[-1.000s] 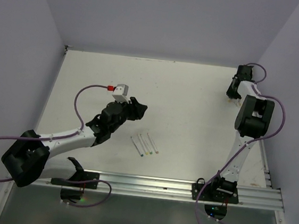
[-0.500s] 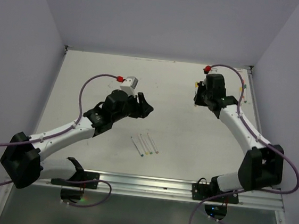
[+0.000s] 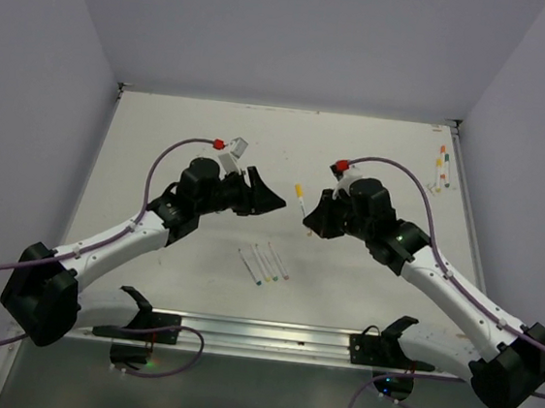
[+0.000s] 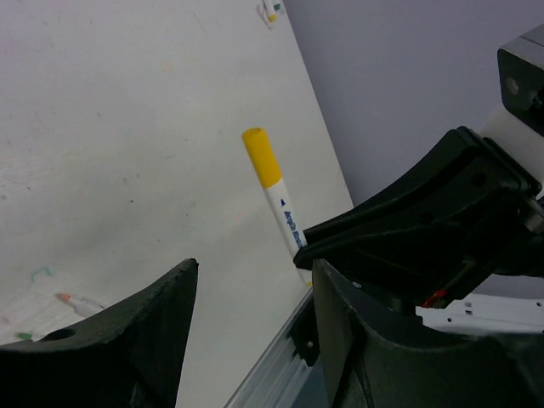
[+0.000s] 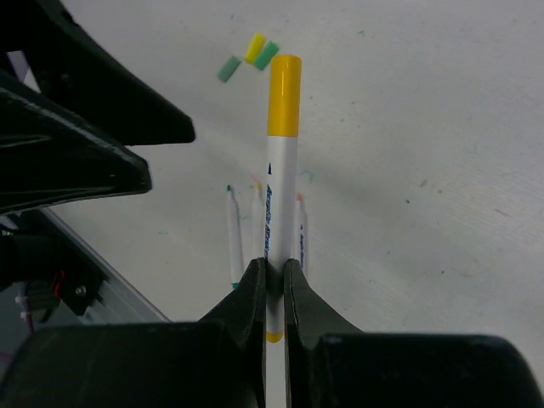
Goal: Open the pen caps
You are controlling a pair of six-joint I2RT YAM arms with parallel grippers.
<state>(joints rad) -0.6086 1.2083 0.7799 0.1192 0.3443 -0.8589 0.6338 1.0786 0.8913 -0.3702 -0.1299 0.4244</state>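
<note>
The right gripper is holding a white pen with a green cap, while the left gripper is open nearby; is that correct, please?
Not quite: the cap is yellow, not green, as the right wrist view shows. The right gripper does hold the pen, and the left gripper is open nearby.

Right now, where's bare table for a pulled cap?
Bare: the far strip of the table along the back wall, and its far-left corner beside the left arm. Crowded: centre, where the left gripper faces the right gripper holding the yellow-capped pen, four pens just nearer.
</note>
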